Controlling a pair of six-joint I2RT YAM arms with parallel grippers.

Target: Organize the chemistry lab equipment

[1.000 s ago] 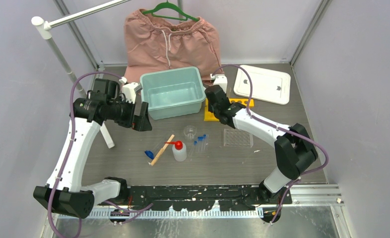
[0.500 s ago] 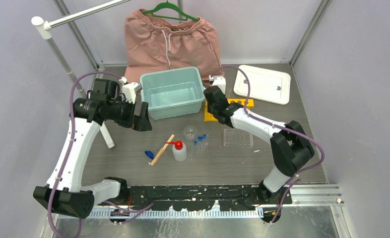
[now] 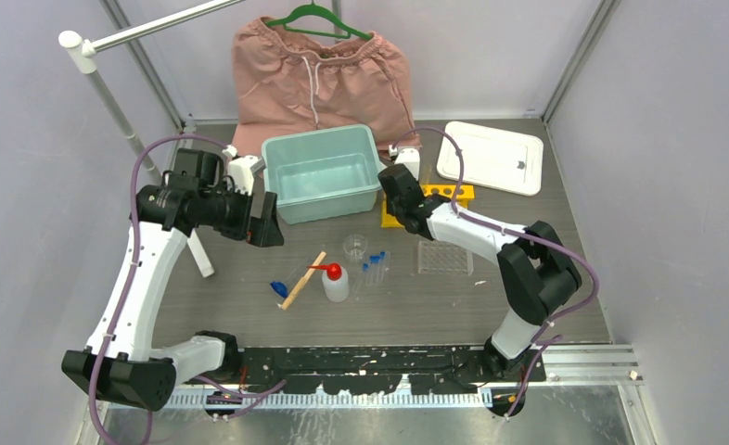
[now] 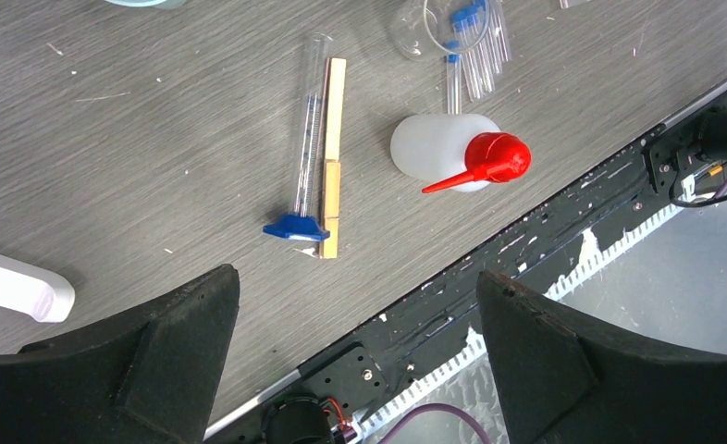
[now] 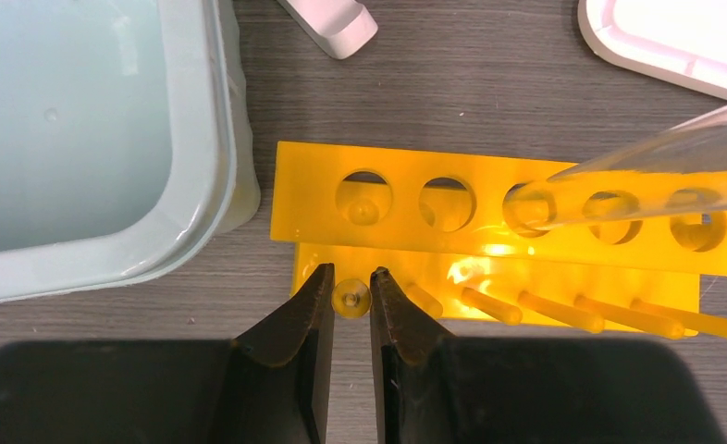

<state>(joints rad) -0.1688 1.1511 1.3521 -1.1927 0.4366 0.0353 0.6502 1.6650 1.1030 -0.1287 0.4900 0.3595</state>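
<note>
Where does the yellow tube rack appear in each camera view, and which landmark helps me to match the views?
Top external: the yellow tube rack lies right of centre, beside the teal bin.
Left wrist: not in it.
Right wrist: it fills the centre and right; the right gripper is closed on a clear tube over a peg at its near left corner.
Shared landmark: the teal bin, just left of the rack in both views.

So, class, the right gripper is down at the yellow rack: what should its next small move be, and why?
Probably a slow, gentle release of the clear tube. The right gripper looks pinched on a clear tube over the rack's end peg, close beside the teal bin, and another clear tube leans in one hole, so tilting or jerking could tip it out.
</note>
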